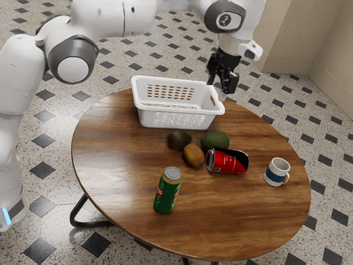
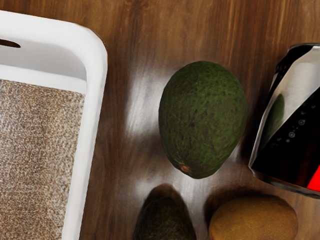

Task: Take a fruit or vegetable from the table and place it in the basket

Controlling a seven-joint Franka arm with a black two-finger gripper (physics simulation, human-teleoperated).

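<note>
Gripper (image 1: 221, 87) aloft, pointing down past the basket (image 1: 144, 117) toward the exterior view's right, on an arm (image 1: 110, 22) stretched across from the exterior view's upper left. Fingers parted, with nothing held. Looking almost straight down in the wrist view onto the green avocado (image 2: 202, 117), on the table (image 1: 121, 165) between basket and red can (image 2: 285, 160), touching neither. Near it, dark avocado (image 2: 165, 217) and kiwi (image 2: 255, 220), also on the table.

A speckled pale stone floor with dark diamond-shaped insets (image 1: 41, 249) meets plain beige walls (image 1: 331, 61) beyond a round brown wooden table (image 1: 118, 182)
</note>
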